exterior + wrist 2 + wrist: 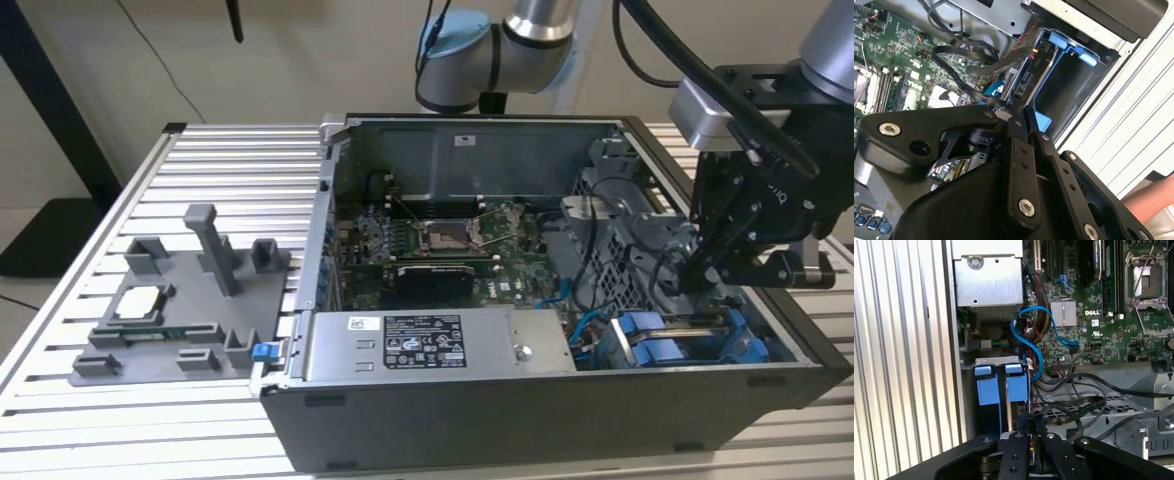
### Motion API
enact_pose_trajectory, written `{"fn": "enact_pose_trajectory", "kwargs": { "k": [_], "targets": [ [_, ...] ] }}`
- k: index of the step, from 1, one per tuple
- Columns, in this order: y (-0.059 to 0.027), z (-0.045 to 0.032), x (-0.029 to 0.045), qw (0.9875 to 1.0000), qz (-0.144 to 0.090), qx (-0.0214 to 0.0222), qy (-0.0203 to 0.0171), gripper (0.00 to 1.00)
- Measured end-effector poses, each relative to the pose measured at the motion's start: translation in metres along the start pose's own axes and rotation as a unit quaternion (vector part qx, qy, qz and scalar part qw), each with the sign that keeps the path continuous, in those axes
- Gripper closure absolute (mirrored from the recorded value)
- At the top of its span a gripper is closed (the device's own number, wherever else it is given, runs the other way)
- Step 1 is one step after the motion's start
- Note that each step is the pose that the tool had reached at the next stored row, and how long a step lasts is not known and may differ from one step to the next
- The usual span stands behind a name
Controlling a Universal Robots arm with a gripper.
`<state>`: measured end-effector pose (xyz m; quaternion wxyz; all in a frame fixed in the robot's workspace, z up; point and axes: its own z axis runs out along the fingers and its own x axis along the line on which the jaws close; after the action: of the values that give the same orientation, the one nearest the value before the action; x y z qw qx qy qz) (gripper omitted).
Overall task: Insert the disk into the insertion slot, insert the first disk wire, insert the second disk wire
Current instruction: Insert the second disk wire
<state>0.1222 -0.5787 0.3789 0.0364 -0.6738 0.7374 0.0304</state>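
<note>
Arm comes in from the top of the exterior view, wrist pitched down, claw (703,272) lowered into the open computer case (534,400) at the corner on the exterior view's right, just above the blue drive bays. Case sits on a slatted aluminium counter (240,180).

Claw fingers (1021,150) are pressed together in both wrist views, tips meeting with no visible gap. Whether they pinch a cable end I cannot tell: the tips sit right among the black cables (974,60), and the contact point is hidden by the fingers themselves.

The disk (1015,385) appears to be already seated in the insertion slot (986,385): blue carrier tabs stand side by side in the bay next to the case wall. Disk body is mostly hidden; in the second wrist view only a grey edge with a connector strip shows between the blue frame pieces (1024,82). Which of the two blue tabs belongs to the disk is unclear.

A blue data cable (1034,340) loops from the motherboard (1094,315) down towards the bay; its far end is covered by the claw. Silver power-supply box (441,345) lies along the near case edge. Grey fixture (187,300) sits on the counter at the exterior view's left, well apart. A bit of a person's arm (1149,200) is cut off at the frame corner in the second wrist view.
</note>
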Motion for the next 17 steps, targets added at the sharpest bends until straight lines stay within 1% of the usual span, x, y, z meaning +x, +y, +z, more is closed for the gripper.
{"fn": "enact_pose_trajectory", "kwargs": {
  "k": [4,7,17],
  "targets": [
    [0.0,0.0003,0.0,1.0,0.0,0.0,0.0,1.0],
    [-0.0003,0.0022,0.0002,1.0,0.0,0.0,-0.0001,1.0],
    [-0.0021,0.013,0.0021,1.0,0.0,0.0,0.0,1.0]
  ]
}}
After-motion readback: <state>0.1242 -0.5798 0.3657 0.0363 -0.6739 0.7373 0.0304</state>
